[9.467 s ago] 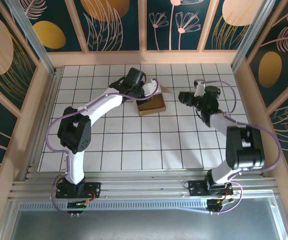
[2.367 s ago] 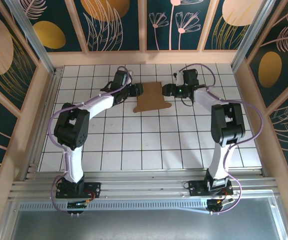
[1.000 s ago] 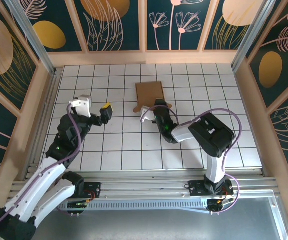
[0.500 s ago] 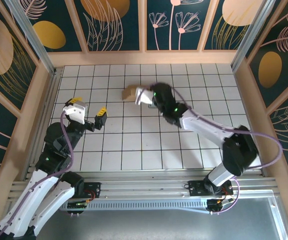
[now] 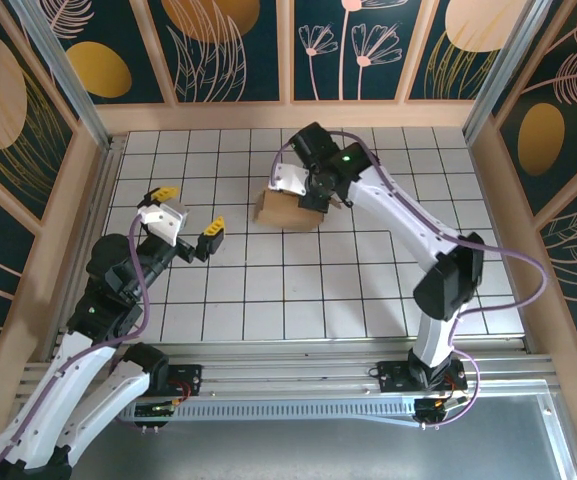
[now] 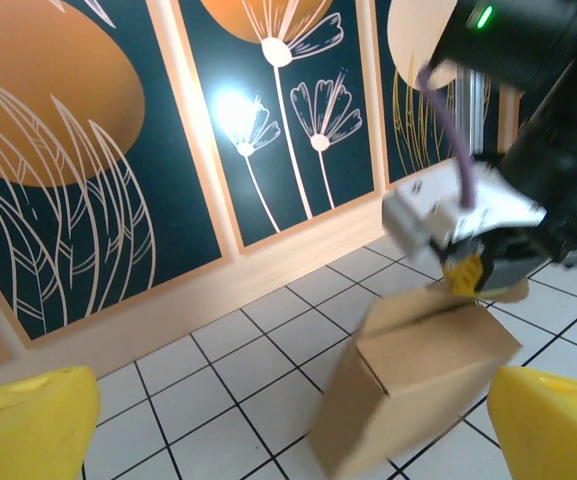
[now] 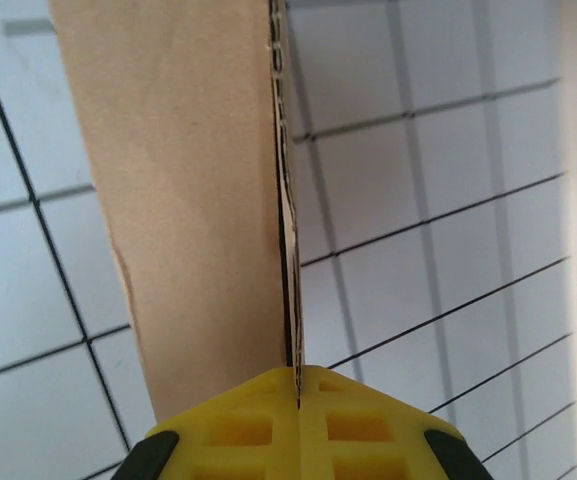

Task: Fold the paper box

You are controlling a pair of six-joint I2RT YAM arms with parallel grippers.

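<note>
Fingers (image 7: 238, 435) of right gripper (image 7: 296, 378) were clamped on thin cardboard edge of paper box (image 5: 286, 211). Box, folded into blocky form and tilted, was at far centre of tiled table (image 5: 368, 280); contact with tiles unclear. Left gripper (image 5: 190, 211) hovered well apart to left, yellow fingers (image 6: 28, 425) spread wide, empty.

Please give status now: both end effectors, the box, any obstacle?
Left end effector open, apart from paper box. Right end effector shut on its edge. No obstacle seen.

One paper box (image 5: 284, 212); two: left gripper (image 5: 188, 210), right gripper (image 5: 320, 194).
</note>
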